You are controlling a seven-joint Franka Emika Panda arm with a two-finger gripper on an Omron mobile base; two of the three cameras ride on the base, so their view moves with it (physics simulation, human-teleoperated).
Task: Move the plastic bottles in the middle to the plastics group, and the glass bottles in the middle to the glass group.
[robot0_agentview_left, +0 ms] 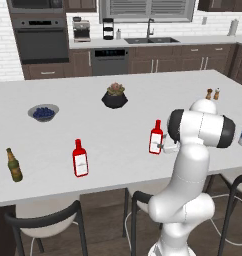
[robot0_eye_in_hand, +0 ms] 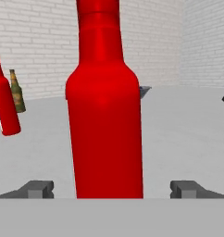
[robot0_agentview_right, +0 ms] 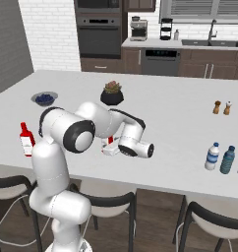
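White island counter (robot0_agentview_left: 118,135) in the brown-cabinet kitchen carries the middle red glass bottle (robot0_eye_in_hand: 106,115) upright, its long axis vertical, standing dead ahead between the wide-open, empty fingers of the gripper (robot0_eye_in_hand: 111,189), with the glass group (robot0_eye_in_hand: 9,99) off to its left.

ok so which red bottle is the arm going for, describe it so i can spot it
On the big white island counter, look near the front edge where the white arm bends down. The red bottle stands upright between the open gripper fingers; unlike its twin further left beside the olive-brown bottle, it stands alone mid-counter.
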